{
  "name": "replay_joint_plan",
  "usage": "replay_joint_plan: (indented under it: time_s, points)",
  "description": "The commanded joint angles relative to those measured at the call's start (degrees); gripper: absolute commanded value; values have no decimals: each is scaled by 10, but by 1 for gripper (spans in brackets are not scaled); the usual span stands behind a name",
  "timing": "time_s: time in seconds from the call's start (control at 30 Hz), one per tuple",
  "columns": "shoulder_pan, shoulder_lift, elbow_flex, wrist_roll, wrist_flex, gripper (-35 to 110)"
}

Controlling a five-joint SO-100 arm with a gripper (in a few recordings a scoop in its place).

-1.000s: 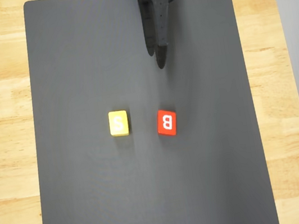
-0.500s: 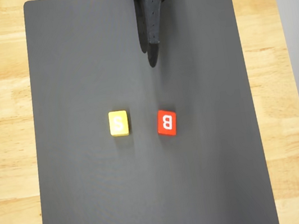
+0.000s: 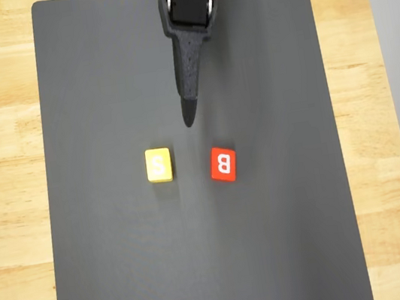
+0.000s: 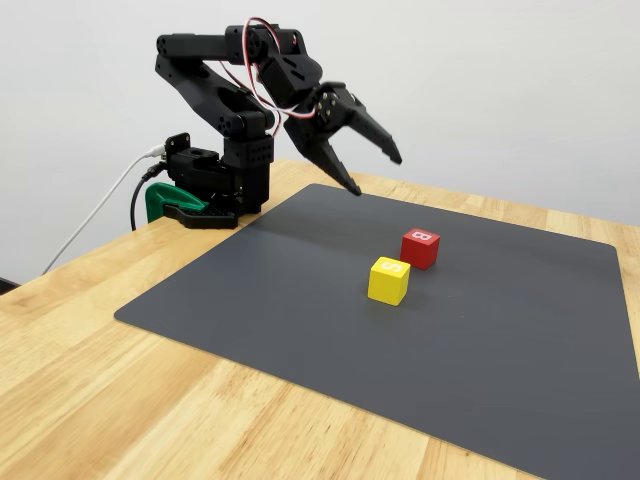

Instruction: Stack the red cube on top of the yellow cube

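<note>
Overhead view showing claw (image 3: pixel 190 113) swinging left across the far part of the mat (image 3: pixel 127 268) since a second ago, now reaching further toward the cubes. Hanging spread open and holding nothing, well apart from both. Sitting untouched mid-mat on the counter (image 3: pixel 2 151): red cube (image 3: pixel 223 164) right, yellow cube (image 3: pixel 159 165) left, near each other. Approach only beginning; grasp not yet started.
</note>
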Motion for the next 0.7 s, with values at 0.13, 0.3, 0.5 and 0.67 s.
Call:
replay_joint_plan:
  time_s: [0.13, 0.3, 0.5, 0.67]
  points:
    - [15, -112, -44, 5, -54, 29]
    - [13, -197, -84, 16, -79, 29]
    - [-5, -255, -105, 26, -95, 30]
    - [-38, -241, -95, 30, -83, 30]
